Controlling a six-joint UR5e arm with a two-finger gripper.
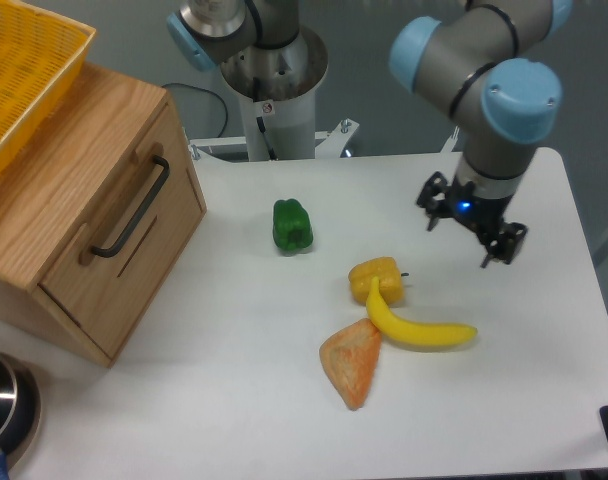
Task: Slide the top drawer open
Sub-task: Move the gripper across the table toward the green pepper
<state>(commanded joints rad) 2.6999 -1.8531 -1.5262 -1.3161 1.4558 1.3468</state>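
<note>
Oak top drawer (124, 225) sits closed; we judge the approach step underway. Our claw (471, 224), fingers apart and empty, must next reach its black handle (132, 207).

No legible text, brand or number anywhere; only a small round red-and-white sticker (267, 107) on the white robot base column (274, 110), its symbol too small to read.

Silver-grey arm (484, 40) with light-blue joint caps and a black pincer (470, 222).
</note>
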